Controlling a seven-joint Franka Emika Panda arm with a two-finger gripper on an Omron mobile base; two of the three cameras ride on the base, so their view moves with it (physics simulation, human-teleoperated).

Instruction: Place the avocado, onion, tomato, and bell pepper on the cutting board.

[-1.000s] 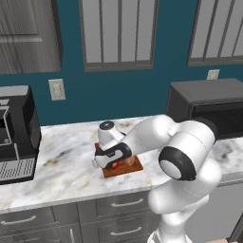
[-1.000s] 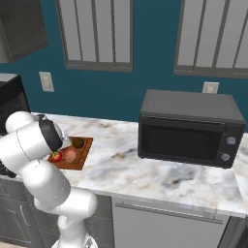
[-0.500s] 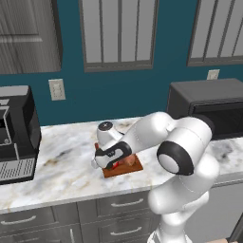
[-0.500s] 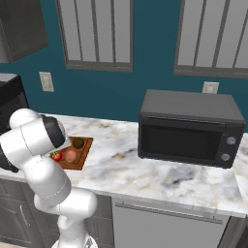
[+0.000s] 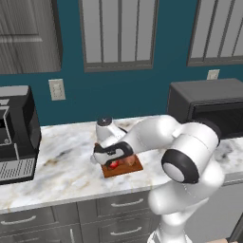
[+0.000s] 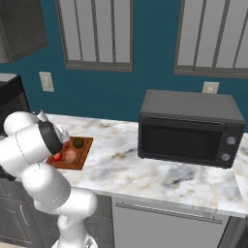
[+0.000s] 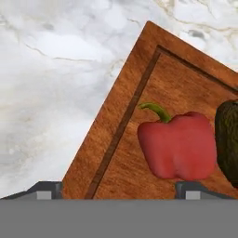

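Observation:
The reddish-brown cutting board (image 7: pixel 135 93) lies on the marble counter, and the red bell pepper (image 7: pixel 176 146) rests on it with its green stem up. My gripper (image 7: pixel 118 193) hangs just above the pepper, jaws wide open, not touching it. The dark avocado (image 7: pixel 228 139) sits right beside the pepper. In the right base view the cutting board (image 6: pixel 85 147) carries the avocado (image 6: pixel 77 142), the peach onion (image 6: pixel 71 155) and the bright red tomato (image 6: pixel 57 157); my arm covers the pepper there. In the left base view my gripper (image 5: pixel 113 160) is low over the cutting board (image 5: pixel 136 167).
A black microwave (image 6: pixel 189 127) stands on the counter to the right of the board. A coffee machine (image 5: pixel 16 133) stands at the far left. Bare marble (image 5: pixel 66 156) lies between that machine and the board, and the counter's front edge is close to the board.
The gripper's jaws have gone from shut to wide open, and the bell pepper now lies free on the board. The arm has barely shifted.

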